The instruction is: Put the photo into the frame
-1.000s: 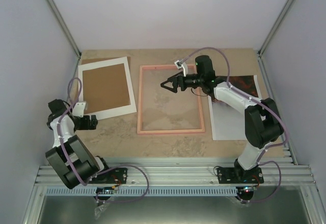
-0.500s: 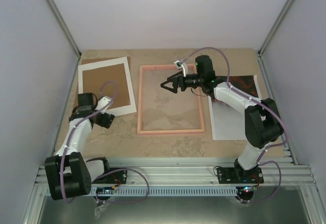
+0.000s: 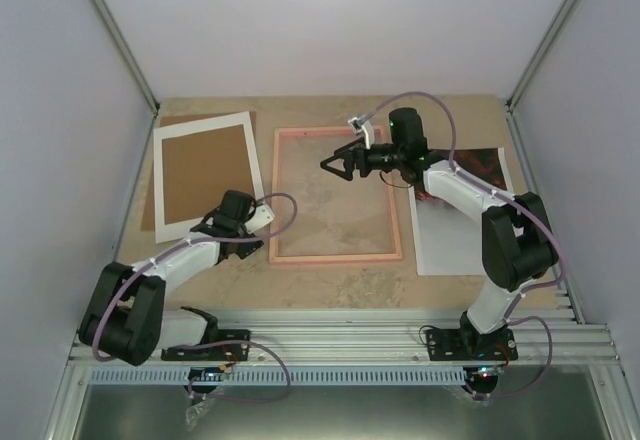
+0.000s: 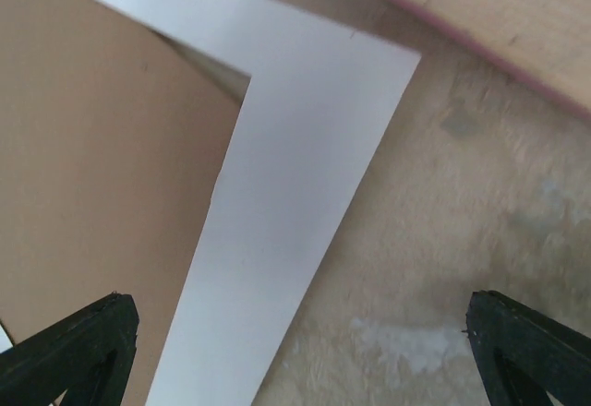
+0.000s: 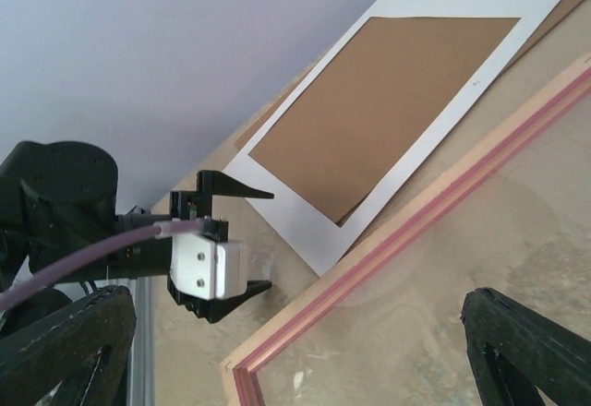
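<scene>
Two robot arms are poised over a mottled beige worktop (image 3: 330, 285), as we see them from above. At the centre we find the frame (image 3: 335, 258), a thin salmon-pink rectangle lying flat, with the stone-patterned surface showing through its middle. The photo (image 3: 450, 245) lies flat just to the right of the frame and outside it. Its dark red end points toward the far wall and its pale end toward the arms' bases. The right arm crosses above part of it, and we cannot tell whether its edge touches the frame's.

The right tool (image 3: 332, 164) hangs above the far half of the frame, pointing left, its jaws released wide with nothing between them.

To the left of the frame we see a white-bordered sheet (image 3: 205, 172) with a brown centre. It rests on a brown backing board (image 3: 148, 212) that peeks out along its far and left edges. The left tool (image 4: 297, 318) hovers over the sheet's near right corner, close to the frame's left rail. Its own camera shows that white corner between two black fingertips (image 4: 83, 351) spread far apart and gripping nothing. From the right wrist we see the left tool side-on, both prongs parted.
</scene>
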